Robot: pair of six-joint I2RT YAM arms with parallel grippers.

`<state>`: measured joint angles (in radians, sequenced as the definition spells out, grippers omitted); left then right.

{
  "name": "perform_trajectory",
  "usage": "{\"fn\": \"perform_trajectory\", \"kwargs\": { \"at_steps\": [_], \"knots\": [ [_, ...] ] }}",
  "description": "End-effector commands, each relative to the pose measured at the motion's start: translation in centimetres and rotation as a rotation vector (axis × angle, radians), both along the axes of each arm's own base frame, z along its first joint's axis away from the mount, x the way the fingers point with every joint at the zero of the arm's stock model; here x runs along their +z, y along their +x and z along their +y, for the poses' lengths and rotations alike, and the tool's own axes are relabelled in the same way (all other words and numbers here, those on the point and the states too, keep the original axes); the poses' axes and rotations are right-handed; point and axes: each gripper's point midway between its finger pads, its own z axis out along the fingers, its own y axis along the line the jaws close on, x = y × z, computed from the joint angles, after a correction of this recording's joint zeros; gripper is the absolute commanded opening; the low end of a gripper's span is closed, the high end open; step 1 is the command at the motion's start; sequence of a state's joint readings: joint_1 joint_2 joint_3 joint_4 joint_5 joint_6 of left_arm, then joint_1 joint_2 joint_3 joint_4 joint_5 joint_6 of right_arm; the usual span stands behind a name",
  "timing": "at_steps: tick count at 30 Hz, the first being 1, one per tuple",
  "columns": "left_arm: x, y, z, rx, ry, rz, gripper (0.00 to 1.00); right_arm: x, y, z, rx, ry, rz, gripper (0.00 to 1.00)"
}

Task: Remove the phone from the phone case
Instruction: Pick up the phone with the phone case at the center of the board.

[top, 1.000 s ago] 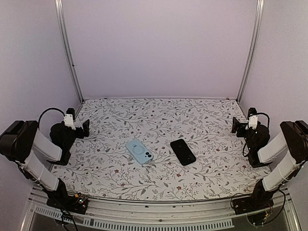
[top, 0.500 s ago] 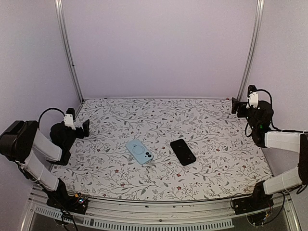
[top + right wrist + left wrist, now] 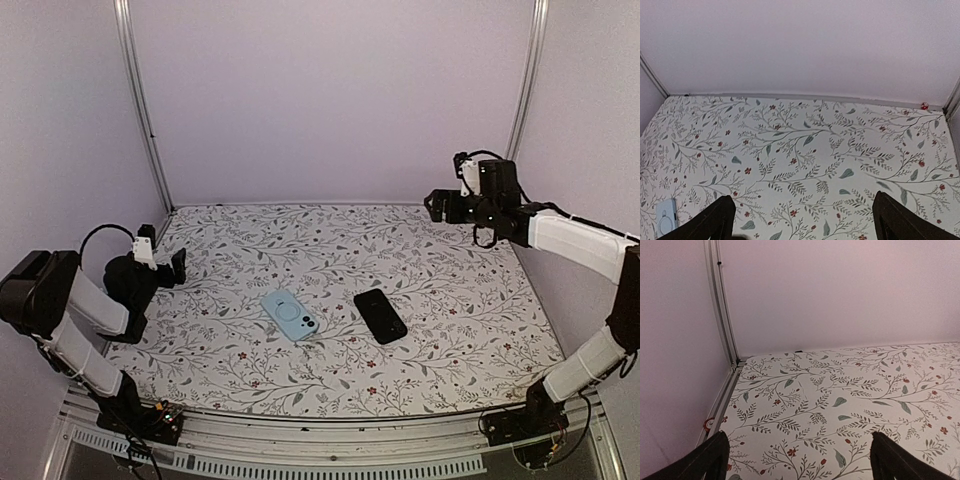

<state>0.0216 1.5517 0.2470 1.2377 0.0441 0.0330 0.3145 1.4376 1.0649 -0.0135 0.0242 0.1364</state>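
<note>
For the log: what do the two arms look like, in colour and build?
Both the left arm and right arm have black joints and pale grey links. Black cables loop by small white wrist modules. Their fingers are black.

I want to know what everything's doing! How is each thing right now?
blue phone case: lying flat, back up, untouched
black phone: lying flat beside the case, not touching it
left gripper: open, empty, low on the left
right gripper: open, empty, high at the far right
</note>
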Motion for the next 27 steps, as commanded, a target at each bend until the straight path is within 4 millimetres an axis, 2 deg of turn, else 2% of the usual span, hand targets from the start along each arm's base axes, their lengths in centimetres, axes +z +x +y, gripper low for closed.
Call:
{"fn": "perform_trajectory", "kwargs": {
  "at_steps": [1,6,10,13,18,27],
  "knots": [
    [0.9,0.4,-0.3,-0.008,0.007,-0.035,0.99,-8.3,-3.7,6.7,0.146,-0.070,0.373,0.99],
    [0.9,0.4,-0.3,-0.009,0.006,-0.035,0.99,-12.9,-7.2,13.1,0.276,-0.144,0.541,0.99],
    [0.9,0.4,-0.3,-0.008,0.007,-0.035,0.99,-16.2,-10.4,16.0,0.325,-0.199,0.658,0.99],
    [0.9,0.4,-0.3,-0.009,0.006,-0.035,0.99,-18.2,-12.0,16.6,0.308,-0.259,0.719,0.99],
    [0.9,0.3,-0.3,-0.008,0.006,-0.034,0.99,-20.7,-13.8,16.3,0.275,-0.350,0.786,0.99],
    [0.9,0.3,-0.3,-0.009,0.007,-0.034,0.99,-22.8,-15.8,15.2,0.245,-0.391,0.846,0.99]
  ]
}}
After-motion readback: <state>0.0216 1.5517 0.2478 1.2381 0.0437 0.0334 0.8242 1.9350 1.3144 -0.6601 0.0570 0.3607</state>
